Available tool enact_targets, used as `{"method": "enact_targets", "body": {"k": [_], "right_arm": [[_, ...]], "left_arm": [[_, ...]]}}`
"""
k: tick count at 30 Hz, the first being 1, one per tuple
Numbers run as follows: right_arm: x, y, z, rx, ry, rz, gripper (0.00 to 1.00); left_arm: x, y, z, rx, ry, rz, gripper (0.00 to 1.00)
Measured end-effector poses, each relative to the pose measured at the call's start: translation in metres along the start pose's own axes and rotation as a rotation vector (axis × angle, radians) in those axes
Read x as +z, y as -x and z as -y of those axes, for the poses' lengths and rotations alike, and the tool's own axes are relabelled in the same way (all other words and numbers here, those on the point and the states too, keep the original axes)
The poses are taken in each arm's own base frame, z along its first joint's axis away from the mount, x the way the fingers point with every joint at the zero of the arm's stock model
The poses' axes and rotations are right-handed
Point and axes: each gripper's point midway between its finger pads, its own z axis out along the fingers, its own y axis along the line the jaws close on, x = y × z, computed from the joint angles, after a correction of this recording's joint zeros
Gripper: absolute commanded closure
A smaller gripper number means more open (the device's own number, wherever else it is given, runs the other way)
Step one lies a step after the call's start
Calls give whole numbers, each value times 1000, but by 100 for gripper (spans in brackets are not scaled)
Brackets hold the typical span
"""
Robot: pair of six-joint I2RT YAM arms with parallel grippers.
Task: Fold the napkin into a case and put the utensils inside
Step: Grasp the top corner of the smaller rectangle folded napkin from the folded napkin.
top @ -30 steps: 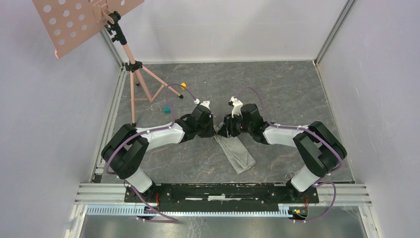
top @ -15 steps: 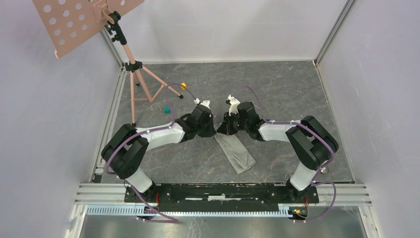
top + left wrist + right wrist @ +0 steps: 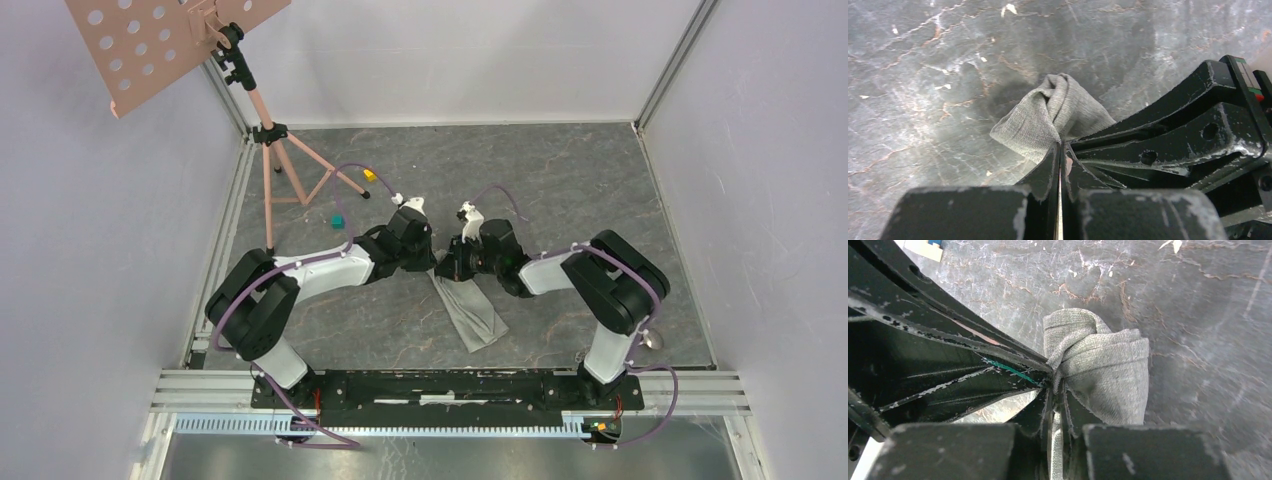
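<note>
The napkin (image 3: 470, 312) is a grey-green cloth folded into a narrow strip, lying slantwise on the dark marble floor between the arms. Its far end is bunched up. My left gripper (image 3: 432, 266) and right gripper (image 3: 451, 268) meet tip to tip at that end. In the left wrist view my left gripper (image 3: 1060, 150) is shut, with the cloth (image 3: 1048, 115) pinched at its tips. In the right wrist view my right gripper (image 3: 1055, 390) is shut with cloth (image 3: 1103, 365) between its fingers. A small shiny round bit (image 3: 655, 340), perhaps a spoon bowl, peeks out by the right arm's base; other utensils are hidden.
A pink music stand's tripod (image 3: 270, 170) stands at the far left. A yellow cube (image 3: 369, 175) and a teal cube (image 3: 338, 219) lie near it. Pale walls close in the floor on three sides, and a metal rail (image 3: 450, 385) runs along the front.
The right arm has drawn in to the left. The napkin's near end has swung a little left. The left gripper has stayed shut, and the right gripper has closed on the far end.
</note>
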Motion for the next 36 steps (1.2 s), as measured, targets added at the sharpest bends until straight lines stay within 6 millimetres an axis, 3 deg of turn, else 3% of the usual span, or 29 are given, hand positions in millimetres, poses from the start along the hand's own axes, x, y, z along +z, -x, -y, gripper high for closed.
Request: {"method": "enact_targets", "body": {"k": [3, 8, 12, 16, 18, 22, 24, 30, 36], "right_arm": [[11, 0, -1, 22, 34, -7, 70], [7, -3, -7, 52, 93, -30, 63], [1, -5, -9, 75, 128, -32, 60], [-8, -6, -10, 89, 142, -33, 59], [-11, -2, -12, 87, 152, -27, 59], [-15, 4, -12, 86, 151, -12, 63], [-16, 6, -10, 83, 145, -6, 66], [-16, 4, -6, 85, 130, -16, 79], [-8, 0, 0, 98, 123, -29, 80]], "left_arm": [[2, -2, -7, -7, 17, -5, 98], [4, -11, -16, -9, 26, -9, 95], [2, -13, -13, -9, 5, -21, 65], [-18, -12, -11, -12, -24, 3, 46], [-31, -7, -10, -17, -39, 28, 41], [-51, 2, -16, -72, -63, 73, 44], [-52, 0, -26, -113, -50, 69, 47], [-34, -21, -46, -214, -13, -20, 52], [-12, -42, -50, -261, -1, -104, 66]]}}
